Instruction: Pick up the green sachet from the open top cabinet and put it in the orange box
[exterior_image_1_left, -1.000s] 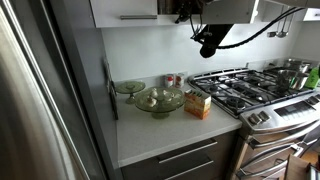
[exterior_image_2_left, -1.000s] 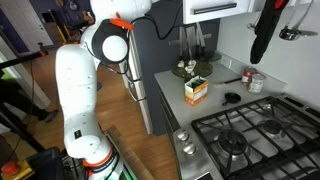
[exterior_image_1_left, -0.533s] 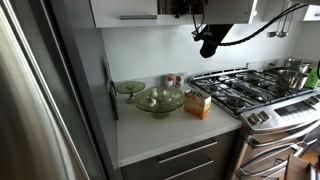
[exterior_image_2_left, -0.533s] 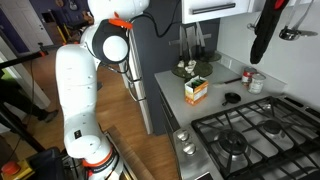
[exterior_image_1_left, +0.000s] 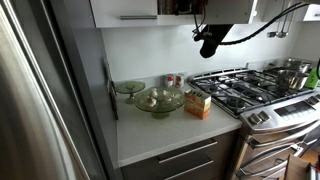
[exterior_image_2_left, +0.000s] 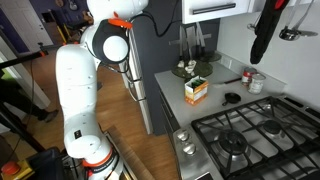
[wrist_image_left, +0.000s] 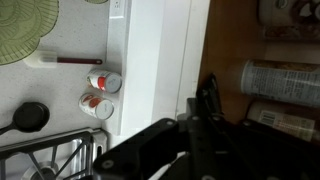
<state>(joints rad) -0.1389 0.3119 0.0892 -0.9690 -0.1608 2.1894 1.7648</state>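
Note:
My gripper (wrist_image_left: 207, 90) reaches into the open top cabinet (wrist_image_left: 235, 50), and its dark fingers are pressed together, shut, over the brownish shelf. In an exterior view the gripper (exterior_image_1_left: 190, 8) sits at the cabinet's opening beside the white front with the silver bar handle (exterior_image_1_left: 138, 17). The green sachet does not show in any view, and whether anything is pinched between the fingers I cannot tell. The orange box stands on the white counter in both exterior views (exterior_image_1_left: 198, 104) (exterior_image_2_left: 196, 90), well below the gripper.
Pale jars stand on the cabinet shelf to the right of the fingers. Glass bowls (exterior_image_1_left: 158, 99) (exterior_image_1_left: 128, 87) stand left of the box. Two small cans (wrist_image_left: 98, 92) and the gas stove (exterior_image_1_left: 250, 90) lie below. A black oven mitt hangs under the cabinet.
The jaws have closed inside the cabinet. The arm and the things on the counter stand as before.

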